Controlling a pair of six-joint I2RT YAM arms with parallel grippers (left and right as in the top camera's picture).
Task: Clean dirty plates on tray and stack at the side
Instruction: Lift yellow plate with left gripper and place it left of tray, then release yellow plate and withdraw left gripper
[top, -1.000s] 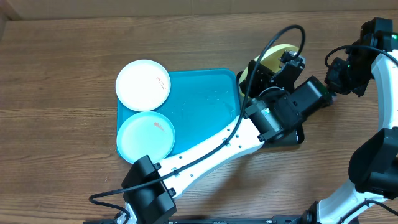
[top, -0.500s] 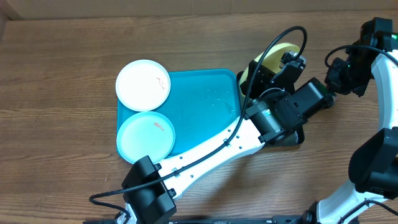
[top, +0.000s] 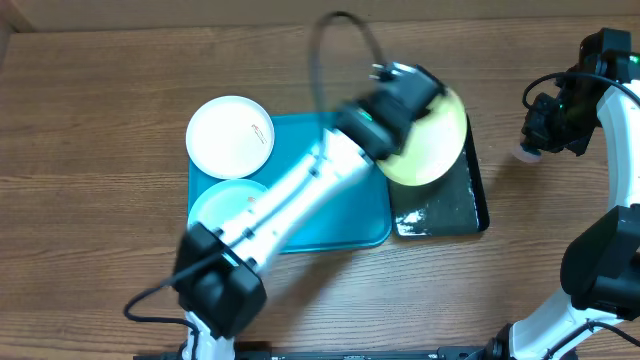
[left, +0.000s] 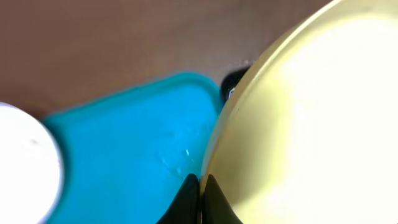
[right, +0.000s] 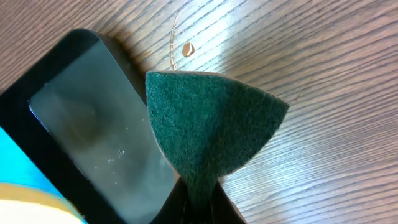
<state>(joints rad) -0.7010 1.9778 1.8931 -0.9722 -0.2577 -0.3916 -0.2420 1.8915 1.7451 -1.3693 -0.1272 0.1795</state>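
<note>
Swung down and to the left since a second ago, the left arm (top: 300, 190) now lies slantwise across the teal tray (top: 350, 212) and is blurred, where before it stretched across toward the black tray (top: 452, 205). The lime-green plate (top: 432, 142), then mostly hidden behind the wrist, now shows nearly whole over the far half of the black tray. The right arm stands where it did.

The left pincer (left: 198, 196) is clamped narrow on the rim of the lime-green plate, whose pale face fills the right of the left wrist view. The plate hangs above the black tray.

The teal tray lies with its long axis left to right on the desk (top: 100, 100). The black tray sits just beside its right end, long axis running from near to far. The white plate (top: 230, 135) sits on the teal tray's far left corner, overhanging the rim, with a faint reddish mark on its right side. The light blue plate (top: 212, 222) lies at the near left corner, touching the white one, its right part covered by the arm.

The right pincer (right: 198, 200) pinches a folded green scouring pad (right: 211, 124), held off to the right of the black tray above the bare desk, the fold fanning out away from the fingers.
</note>
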